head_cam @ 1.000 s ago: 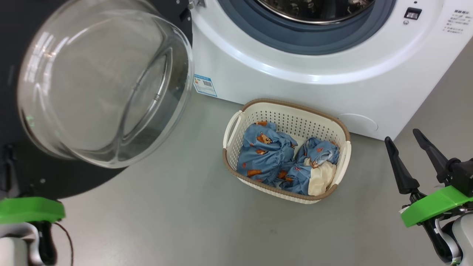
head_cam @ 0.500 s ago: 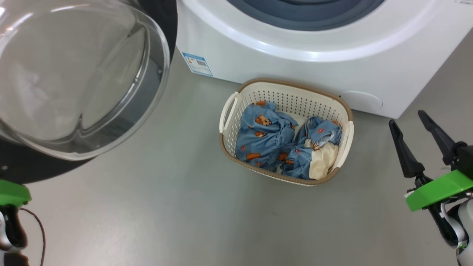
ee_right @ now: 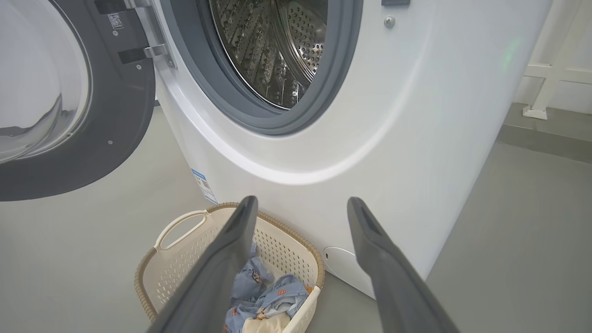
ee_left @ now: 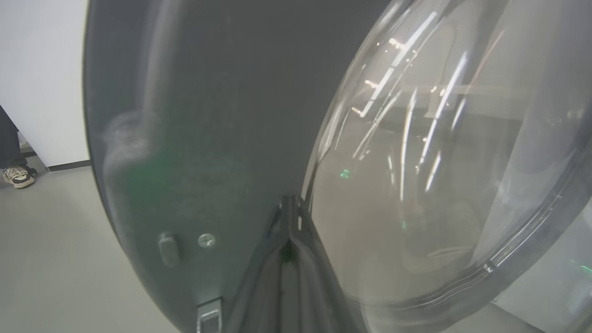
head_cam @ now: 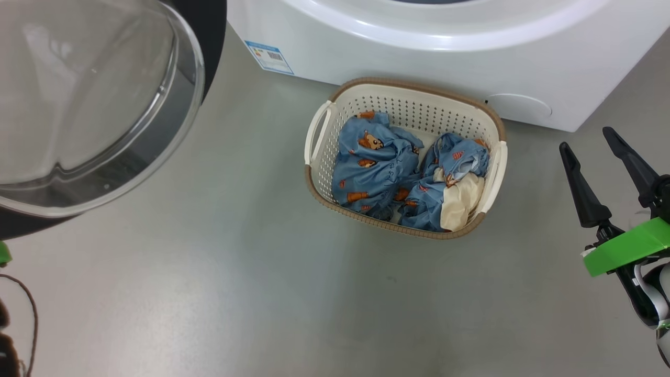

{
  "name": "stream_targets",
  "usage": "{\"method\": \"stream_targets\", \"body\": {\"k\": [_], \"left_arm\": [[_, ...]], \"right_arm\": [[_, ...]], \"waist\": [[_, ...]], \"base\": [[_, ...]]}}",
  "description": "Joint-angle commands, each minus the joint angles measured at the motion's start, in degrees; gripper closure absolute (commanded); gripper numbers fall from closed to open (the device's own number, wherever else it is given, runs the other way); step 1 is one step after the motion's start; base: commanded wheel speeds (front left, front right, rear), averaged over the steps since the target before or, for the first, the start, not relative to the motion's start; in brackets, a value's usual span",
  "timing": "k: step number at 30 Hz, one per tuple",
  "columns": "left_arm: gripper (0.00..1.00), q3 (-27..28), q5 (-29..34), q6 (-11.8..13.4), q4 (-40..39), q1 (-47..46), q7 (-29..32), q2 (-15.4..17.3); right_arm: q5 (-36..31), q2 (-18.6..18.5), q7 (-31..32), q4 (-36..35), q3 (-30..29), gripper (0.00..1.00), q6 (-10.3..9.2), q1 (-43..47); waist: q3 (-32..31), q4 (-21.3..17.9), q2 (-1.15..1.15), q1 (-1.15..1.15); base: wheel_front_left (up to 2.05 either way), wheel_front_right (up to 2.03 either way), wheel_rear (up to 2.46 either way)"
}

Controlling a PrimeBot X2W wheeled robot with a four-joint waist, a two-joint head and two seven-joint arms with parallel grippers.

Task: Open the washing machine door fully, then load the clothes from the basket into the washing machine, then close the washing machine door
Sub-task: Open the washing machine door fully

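Right gripper: jaws spread wide, empty, basket ahead between them; blue label, print unreadable, beyond the left jaw. Left gripper: jaws pressed together near the door.

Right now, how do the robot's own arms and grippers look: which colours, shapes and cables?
The right gripper has two long, black, tapering fingers with pointed tips, mounted on a bright green plate; the wrist below is black and white. The left gripper has the same dark, narrow fingers. A thin brown cable loops at the head view's lower left.
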Motion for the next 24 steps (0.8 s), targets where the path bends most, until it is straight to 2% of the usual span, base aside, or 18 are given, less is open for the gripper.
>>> {"method": "stream_targets", "body": {"k": [1,8,13,24], "left_arm": [[1.0,2.18,0.96,-0.1,-0.38,-1.19,-0.3,4.72],[1.0,3.44,2.74,-0.91,1.29,-2.45,-0.3,4.97],[1.0,4.25,3.74,-2.45,2.17,-2.49,-0.3,4.81],[1.0,6.76,5.93,-6.27,-3.29,3.69,-0.3,1.08]], "right_arm": [[-0.98,-1.01,-0.52,-1.28,1.27,0.0,0.25,-0.19],[-0.8,-1.03,-0.52,-0.87,1.64,0.0,0.25,-0.67],[-0.62,-0.38,-0.52,-0.49,1.69,0.0,0.25,-0.4],[-0.24,1.94,-0.52,0.11,0.86,0.0,0.25,2.38]], "waist": [[0.5,-0.12,0.0,0.0],[0.32,-0.27,0.0,0.0],[-1.39,-0.41,0.0,0.0],[-7.78,-0.24,0.0,0.0]], "base": [[0.0,0.0,0.0],[0.0,0.0,0.0],[0.0,0.0,0.0],[0.0,0.0,0.0]]}}
